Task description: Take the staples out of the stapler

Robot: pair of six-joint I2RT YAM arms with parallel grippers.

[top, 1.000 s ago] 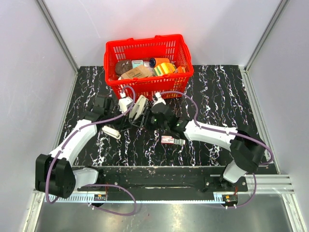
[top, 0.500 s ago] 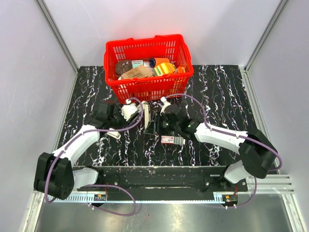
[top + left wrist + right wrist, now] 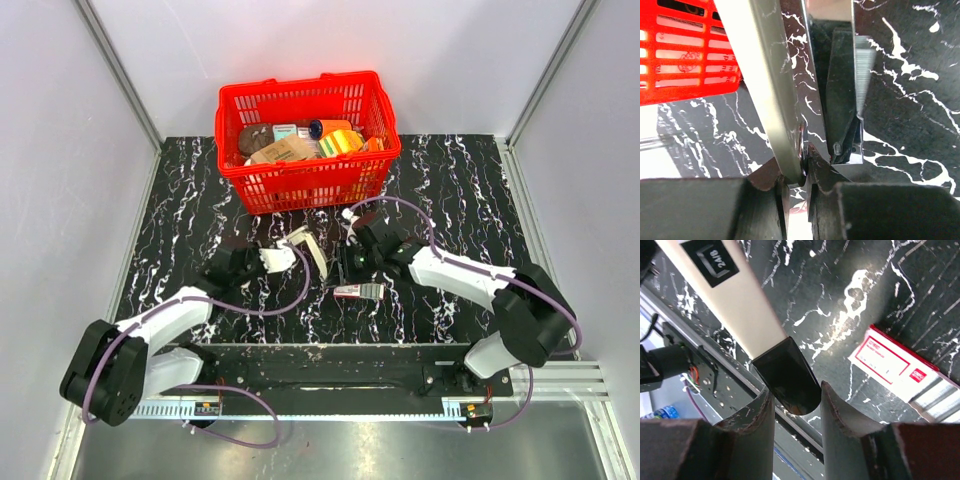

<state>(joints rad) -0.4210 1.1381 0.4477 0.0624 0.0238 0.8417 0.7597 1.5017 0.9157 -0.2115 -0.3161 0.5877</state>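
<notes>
One stapler (image 3: pixel 316 256), one box (image 3: pixel 358 291), one basket (image 3: pixel 300 185)

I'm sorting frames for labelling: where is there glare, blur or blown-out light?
Top external: evenly lit and sharp, soft shadows, though the stapler shows small. Left wrist: its cream arm is close and soft, the metal rail glares at the top, the staple strip is blurred, the lower left edge is blown white. Right wrist: the fingers blur; the 24/8 label reads clearly.

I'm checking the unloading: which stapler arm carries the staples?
The shiny metal arm, with a grey staple strip along its side; the cream arm shows none.
</notes>
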